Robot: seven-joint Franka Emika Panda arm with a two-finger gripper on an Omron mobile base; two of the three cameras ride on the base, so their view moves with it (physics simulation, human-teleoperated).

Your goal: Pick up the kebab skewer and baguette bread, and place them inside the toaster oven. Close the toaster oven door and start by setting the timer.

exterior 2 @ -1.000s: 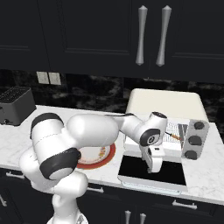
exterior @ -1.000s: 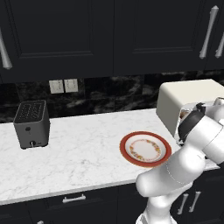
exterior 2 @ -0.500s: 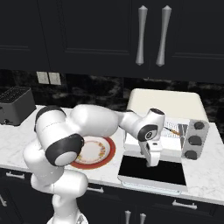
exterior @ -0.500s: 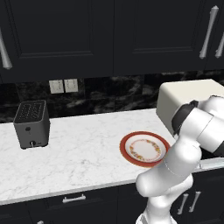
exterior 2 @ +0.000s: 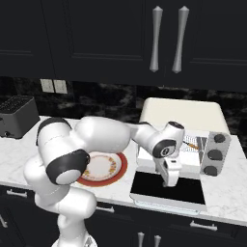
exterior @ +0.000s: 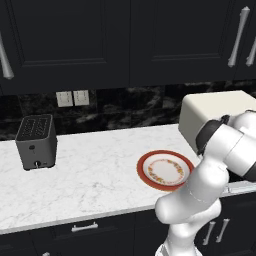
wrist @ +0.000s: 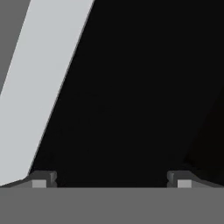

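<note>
On the far left of the marble counter, a small dark grey slot toaster is set against the black backsplash, below a pair of pale wall outlets. To its right, near the counter's front edge, a red-rimmed plate is seen with nothing on it. Further right, the cream-white toaster oven is found with its door lowered flat, dark glass facing up. The gripper is held just above that glass, pointing down, with its jaws spread wide and nothing between them; in the hand view the two fingertips are set far apart over the black panel and its pale frame. Inside the oven, on the wire rack, reddish-orange chunks of the kebab skewer are visible. The baguette cannot be made out. Three dark knobs are stacked on the oven's right panel.
</note>
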